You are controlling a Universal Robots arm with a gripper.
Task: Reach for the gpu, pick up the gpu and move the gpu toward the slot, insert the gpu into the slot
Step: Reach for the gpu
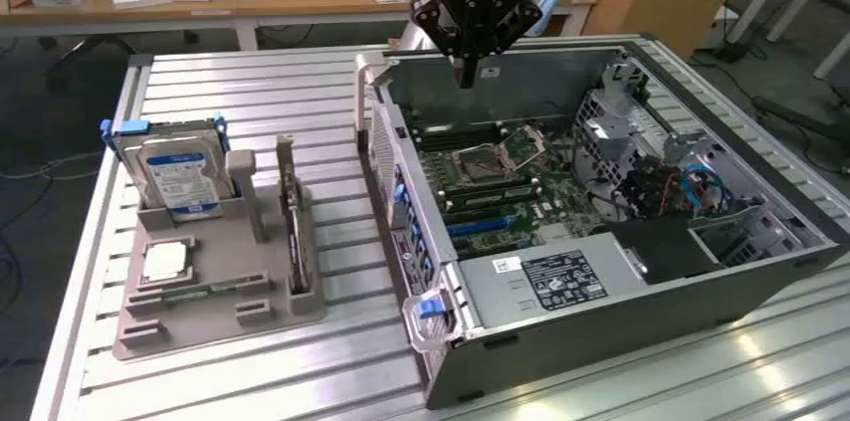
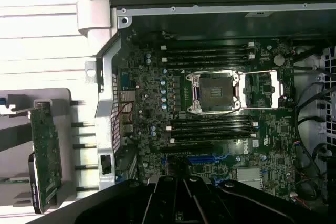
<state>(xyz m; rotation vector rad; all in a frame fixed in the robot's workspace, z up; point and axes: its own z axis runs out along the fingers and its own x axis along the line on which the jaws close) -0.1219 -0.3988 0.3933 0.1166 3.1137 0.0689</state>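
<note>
Gripper of black metal [image 1: 468,78] hangs above the motherboard in the open grey computer case [image 1: 664,312], its claw pressed together, pinching nothing. The thin green gpu card with black cooler [image 1: 295,227] stands on edge in a grey holder tray [image 1: 199,326] outside the case. The long blue slot strip [image 2: 202,158] lies unfilled on the green motherboard [image 1: 531,182] inside the case.

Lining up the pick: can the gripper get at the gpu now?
Probably yes. The gpu stands on edge in the holder, its top edge uncovered and apart from the hard drive; the shut gripper hovers over the case, holding nothing.
</note>
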